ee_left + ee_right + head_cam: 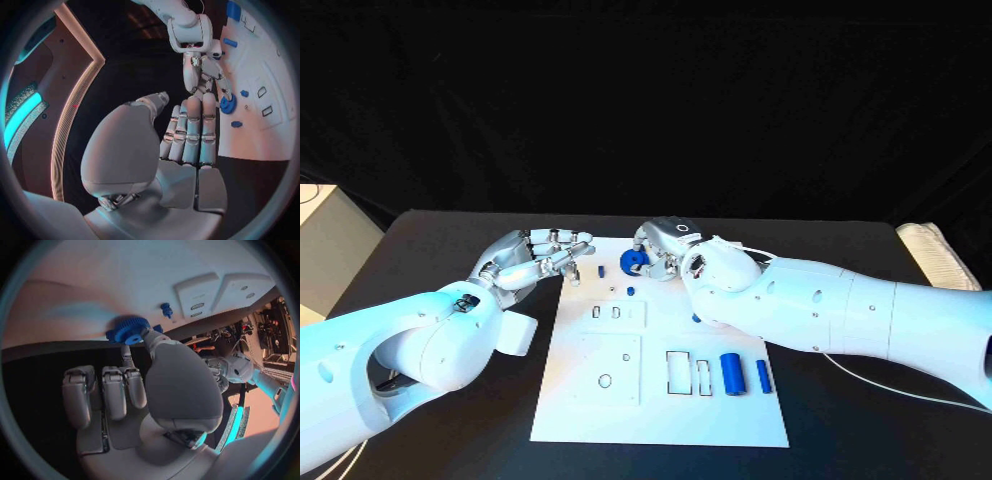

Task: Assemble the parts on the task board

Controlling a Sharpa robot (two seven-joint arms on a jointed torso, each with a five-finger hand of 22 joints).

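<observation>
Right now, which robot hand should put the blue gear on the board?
The right hand. Its fingers already touch the blue gear at the task board's far end. The left hand holds nothing.

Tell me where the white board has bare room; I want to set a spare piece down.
The task board is bare along its near edge, below the cut-outs and the two blue cylinders. Its far end is crowded: the right hand touches the blue gear, with the left hand close beside.

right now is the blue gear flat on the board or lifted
Cannot tell if it touches. The gear stands tipped on edge at the board's far end, held by the right robot hand.
</observation>
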